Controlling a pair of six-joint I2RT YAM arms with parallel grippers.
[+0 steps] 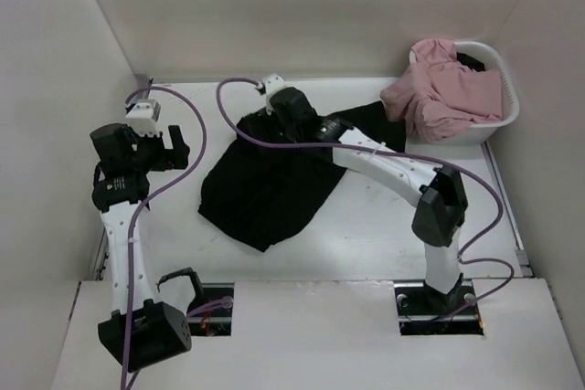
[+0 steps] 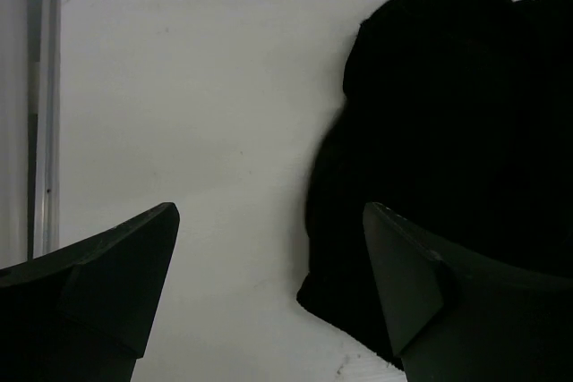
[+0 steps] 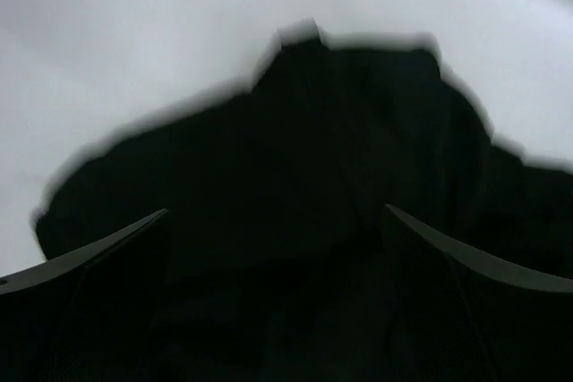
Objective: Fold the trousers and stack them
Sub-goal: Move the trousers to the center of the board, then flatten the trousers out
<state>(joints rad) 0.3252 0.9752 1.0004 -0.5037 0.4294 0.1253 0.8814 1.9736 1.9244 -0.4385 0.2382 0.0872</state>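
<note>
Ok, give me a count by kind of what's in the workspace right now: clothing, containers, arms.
Black trousers: 1
Pink clothing heap: 1 (separate pieces cannot be told apart)
White basket: 1
Left arm: 1
Right arm: 1
Total: 5

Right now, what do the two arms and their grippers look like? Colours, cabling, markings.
Both the left arm and right arm have white links with black joint housings. A purple cable loops loosely along each. The left gripper and right gripper have plain black wedge-shaped fingers. No markings legible.
</note>
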